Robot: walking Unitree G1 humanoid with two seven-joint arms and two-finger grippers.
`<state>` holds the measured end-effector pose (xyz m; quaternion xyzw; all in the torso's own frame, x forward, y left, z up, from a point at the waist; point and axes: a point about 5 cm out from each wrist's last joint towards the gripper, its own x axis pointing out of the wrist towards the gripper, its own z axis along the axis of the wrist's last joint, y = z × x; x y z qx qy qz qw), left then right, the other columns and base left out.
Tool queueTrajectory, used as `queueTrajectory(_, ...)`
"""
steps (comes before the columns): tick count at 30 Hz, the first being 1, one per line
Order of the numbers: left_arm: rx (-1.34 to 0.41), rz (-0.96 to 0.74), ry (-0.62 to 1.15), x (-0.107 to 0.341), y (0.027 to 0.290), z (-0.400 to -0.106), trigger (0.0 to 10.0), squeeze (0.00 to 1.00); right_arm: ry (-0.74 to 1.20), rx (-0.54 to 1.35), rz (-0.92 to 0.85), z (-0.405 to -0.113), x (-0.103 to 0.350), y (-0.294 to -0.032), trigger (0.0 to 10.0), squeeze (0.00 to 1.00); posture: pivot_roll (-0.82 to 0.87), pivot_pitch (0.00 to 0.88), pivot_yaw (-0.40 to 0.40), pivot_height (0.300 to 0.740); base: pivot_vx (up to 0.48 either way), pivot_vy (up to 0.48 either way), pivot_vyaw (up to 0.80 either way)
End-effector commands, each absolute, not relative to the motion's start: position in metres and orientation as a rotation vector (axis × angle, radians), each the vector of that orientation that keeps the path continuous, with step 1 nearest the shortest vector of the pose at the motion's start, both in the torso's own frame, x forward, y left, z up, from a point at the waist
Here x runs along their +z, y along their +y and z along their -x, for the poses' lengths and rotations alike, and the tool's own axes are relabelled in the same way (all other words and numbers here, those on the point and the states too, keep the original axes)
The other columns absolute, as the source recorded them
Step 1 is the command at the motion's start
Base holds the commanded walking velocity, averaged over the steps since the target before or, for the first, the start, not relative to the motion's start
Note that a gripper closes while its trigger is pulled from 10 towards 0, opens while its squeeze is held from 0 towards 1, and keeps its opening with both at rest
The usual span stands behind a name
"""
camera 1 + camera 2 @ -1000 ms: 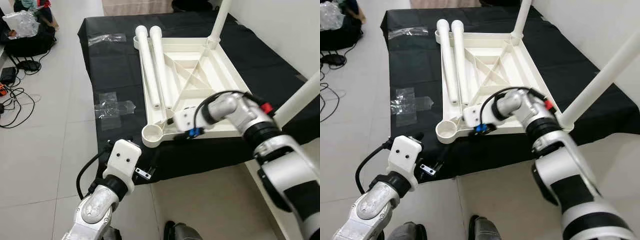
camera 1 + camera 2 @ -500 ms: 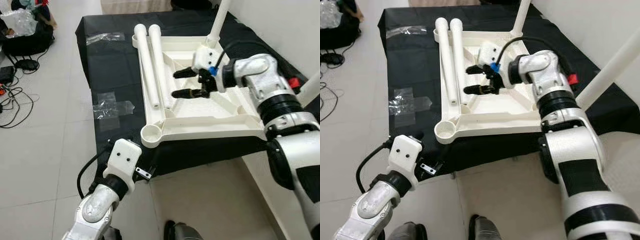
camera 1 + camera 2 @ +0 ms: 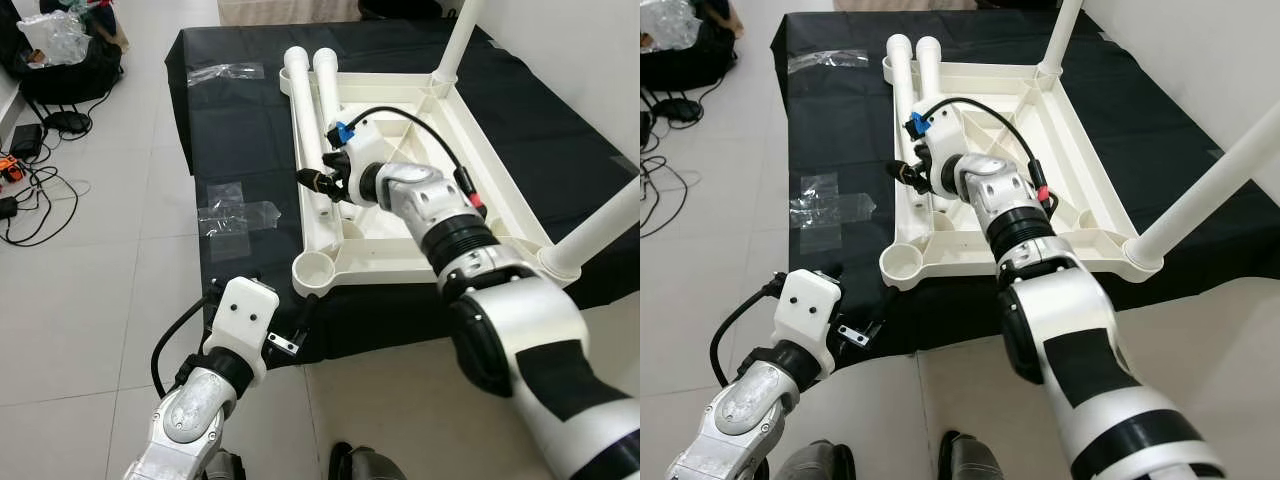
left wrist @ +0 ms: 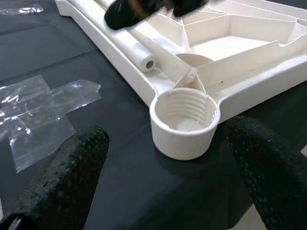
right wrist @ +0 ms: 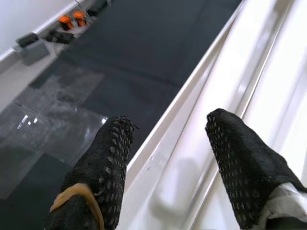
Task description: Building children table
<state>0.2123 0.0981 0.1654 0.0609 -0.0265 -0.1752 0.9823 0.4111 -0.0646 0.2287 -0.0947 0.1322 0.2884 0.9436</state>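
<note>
The white table top [image 3: 480, 190] lies upside down on a black cloth. Two legs stand screwed in, one at the back right [image 3: 455, 40] and one at the front right [image 3: 600, 225]. Two loose legs [image 3: 305, 115] lie side by side along its left part. My right gripper [image 3: 318, 180] hovers over their near ends, open, its fingertips [image 5: 103, 163] straddling one leg [image 5: 192, 158]. The front-left socket [image 4: 183, 122] is empty and threaded inside. My left gripper [image 3: 290, 335] is held low at the cloth's front edge, open, facing that socket.
Clear plastic wrappers [image 3: 235, 217] lie on the black cloth [image 3: 240, 140] left of the table top, another [image 3: 225, 72] further back. Bags [image 3: 60, 60] and cables [image 3: 30, 190] sit on the tiled floor at left. A white wall runs along the right.
My right gripper has swung from the table top's front edge, across its middle, to the loose legs at the left. The left arm has stayed put. The camera shifted slightly.
</note>
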Motion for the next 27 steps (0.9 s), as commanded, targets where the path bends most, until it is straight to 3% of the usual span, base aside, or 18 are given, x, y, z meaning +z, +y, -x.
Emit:
queueTrajectory(1, -0.348, -0.12, -0.044, 0.162, 0.098, -0.212, 10.0, 0.0, 0.332, 0.559, 0.203, -0.407, 0.214, -0.06, 10.0, 0.0, 0.02, 0.096, -0.095, 0.74, 0.0, 0.0, 0.0)
queueTrajectory(9, -0.345, -0.119, -0.049, 0.162, 0.097, -0.214, 10.0, 0.0, 0.422, 0.511, 0.229, -0.395, 0.184, -0.056, 10.0, 0.0, 0.02, 0.09, -0.096, 0.74, 0.0, 0.0, 0.0)
queueTrajectory(19, -0.348, -0.121, -0.054, 0.162, 0.097, -0.215, 10.0, 0.0, 0.37, 0.45, 0.207, -0.396, 0.201, -0.059, 10.0, 0.0, 0.02, 0.099, -0.099, 0.74, 0.0, 0.0, 0.0)
queueTrajectory(27, -0.342, -0.123, -0.055, 0.162, 0.098, -0.214, 10.0, 0.0, 0.433, 0.521, 0.238, -0.379, 0.186, -0.052, 10.0, 0.0, 0.01, 0.108, -0.094, 0.74, 0.0, 0.0, 0.0)
